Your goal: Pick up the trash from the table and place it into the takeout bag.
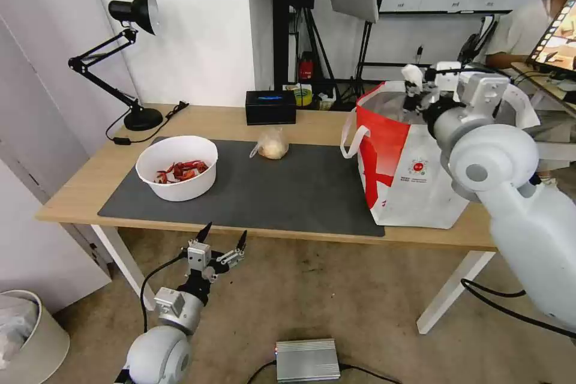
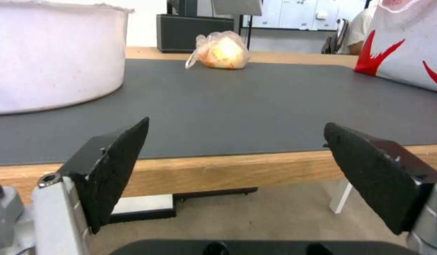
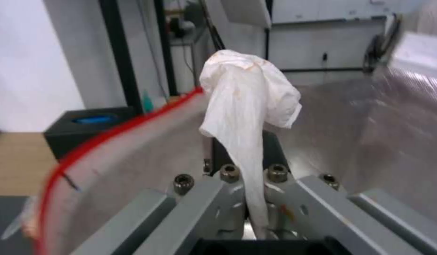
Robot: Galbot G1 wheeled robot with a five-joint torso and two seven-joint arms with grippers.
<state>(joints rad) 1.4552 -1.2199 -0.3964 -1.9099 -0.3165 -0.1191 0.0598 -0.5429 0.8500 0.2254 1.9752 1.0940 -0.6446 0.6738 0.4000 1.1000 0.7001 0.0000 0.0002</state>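
Hanging below the tabletop's (image 1: 90,186) near edge, the left end effector (image 1: 223,239) is gaping wide, empty. Farther off, the right end effector (image 1: 414,93) is pinching a crumpled white tissue (image 3: 246,106) over the takeout bag's (image 1: 408,174) foil-lined mouth; its fingertips are hiding behind the tissue.

white round bowl of red shell scraps (image 1: 177,167): on large dark grey mat (image 1: 288,192), left | small clear bag with beige lump (image 1: 271,145): mat's rear centre | boxy white-and-red takeout bag (image 1: 408,162): light-wood worktop (image 1: 90,180), right end
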